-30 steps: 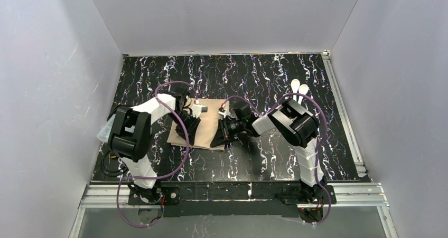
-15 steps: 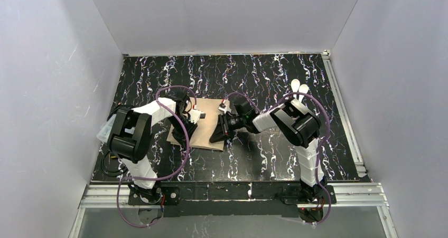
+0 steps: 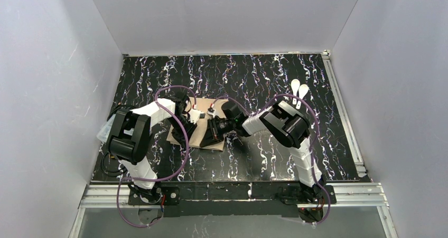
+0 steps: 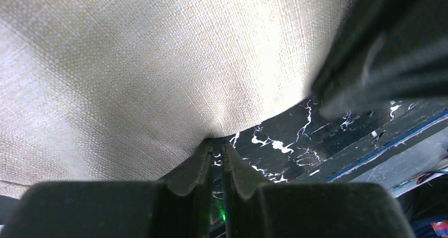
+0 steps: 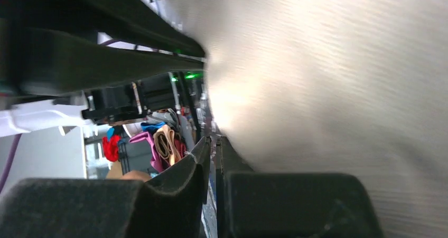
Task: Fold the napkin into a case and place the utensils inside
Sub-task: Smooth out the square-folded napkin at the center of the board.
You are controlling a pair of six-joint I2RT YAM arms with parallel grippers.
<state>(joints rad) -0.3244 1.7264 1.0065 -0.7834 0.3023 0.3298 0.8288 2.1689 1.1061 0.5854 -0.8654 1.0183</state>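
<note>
**Left hand pinches napkin edge, right slides along it; utensils sit far right**

The plain beige-tan woven cloth napkin (image 4: 132, 69) lies left of centre on the black worktop (image 3: 253, 74) with white marble streaks. It sits between the two arms, which both reach in over it. In the top view much of the cloth is covered by the black wrists and purple cables, so its full outline cannot be made out.

The left hand (image 4: 217, 145) is closed. Its two dark fingers meet at a thin slit right on the cloth edge, and the fabric runs into the tips, so it is gripping the napkin. In the left wrist view the weave fills the upper frame, with marbled worktop showing past the edge at lower right. A dark, blurred part of the other arm sits at upper right, close by.

The right hand (image 5: 213, 143) is also closed down to a narrow gap, with the cloth edge running down to its fingertips. It slides along the napkin, holding nothing. The right wrist view is blurred; the cloth fills its right side and the left hand's dark fingers cross its upper left. The two hands are at the same edge region, near each other.

The two small white plastic spoon-like utensils (image 3: 295, 85) lie side by side on the bare worktop at far right, well apart from the napkin and both hands. Nothing touches them.

Plain pale walls (image 3: 222, 16) enclose the worktop on three sides.
</note>
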